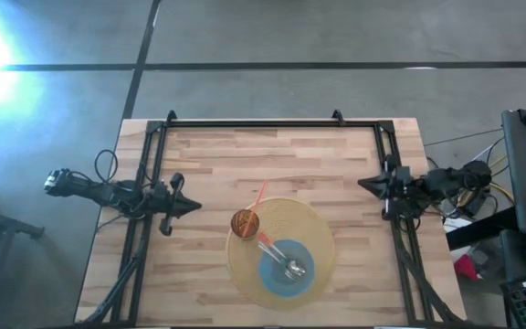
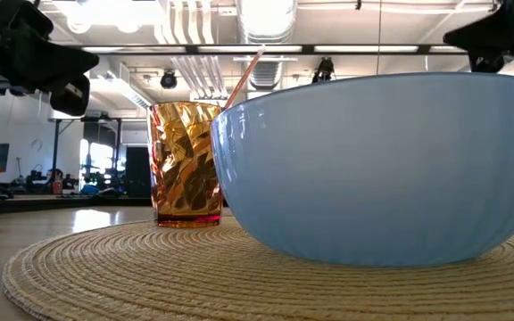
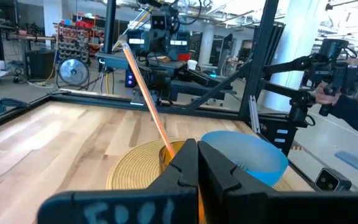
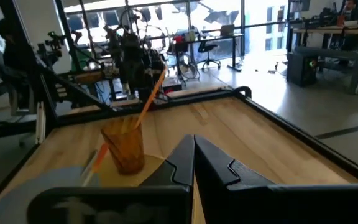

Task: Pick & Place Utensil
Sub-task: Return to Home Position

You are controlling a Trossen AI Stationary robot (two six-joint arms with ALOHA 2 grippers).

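A utensil with an orange handle and metal head (image 1: 286, 260) lies inside the light blue bowl (image 1: 274, 274), handle leaning on the rim toward the cup. The bowl stands on a round woven placemat (image 1: 318, 228), next to an amber faceted cup (image 1: 246, 223) holding an orange straw (image 1: 258, 196). My left gripper (image 1: 190, 207) hovers left of the placemat, shut and empty. My right gripper (image 1: 365, 184) hovers right of the placemat, also shut and empty. The low view shows the bowl (image 2: 373, 169) and cup (image 2: 186, 165) up close; the utensil is hidden there.
A black metal frame (image 1: 254, 122) runs along the far edge and both sides of the wooden table. Bare wood lies between the frame and the placemat, on the far half of the table (image 1: 272, 155). Lab furniture fills the room beyond.
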